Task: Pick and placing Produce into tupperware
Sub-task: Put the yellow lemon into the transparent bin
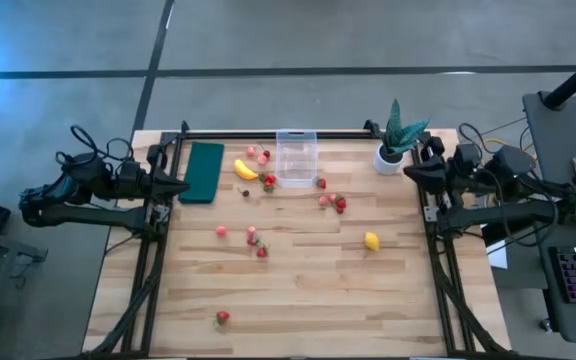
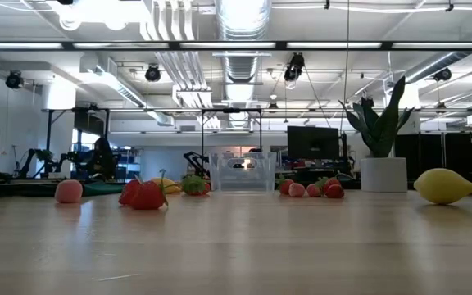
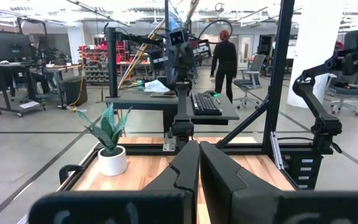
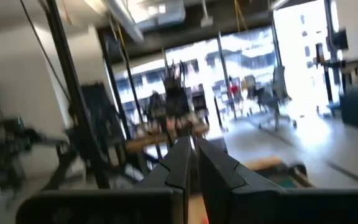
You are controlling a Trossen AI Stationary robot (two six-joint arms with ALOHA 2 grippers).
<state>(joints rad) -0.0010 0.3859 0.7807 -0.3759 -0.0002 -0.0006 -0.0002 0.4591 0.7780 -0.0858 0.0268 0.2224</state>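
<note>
The clear tupperware (image 1: 296, 158) (image 2: 241, 170) stands open near the table's far edge. The yellow banana (image 1: 245, 170) lies to its left and the lemon (image 1: 371, 241) (image 2: 443, 186) to the right of the table's middle. Small red and pink strawberries are scattered around the box (image 1: 269, 182), at mid-table (image 1: 255, 240) (image 2: 144, 195) and near the front edge (image 1: 222, 318). My left gripper (image 1: 181, 186) (image 3: 199, 152) hovers shut at the table's left edge, touching nothing. My right gripper (image 1: 408, 172) (image 4: 191, 149) hovers shut at the right edge, also touching nothing.
A dark green flat pad (image 1: 204, 171) lies left of the banana. A potted plant in a white pot (image 1: 398, 140) (image 2: 381, 139) stands at the far right. Black frame rails (image 1: 268, 133) run along the table's far, left and right edges. A person (image 3: 224, 56) stands in the room beyond.
</note>
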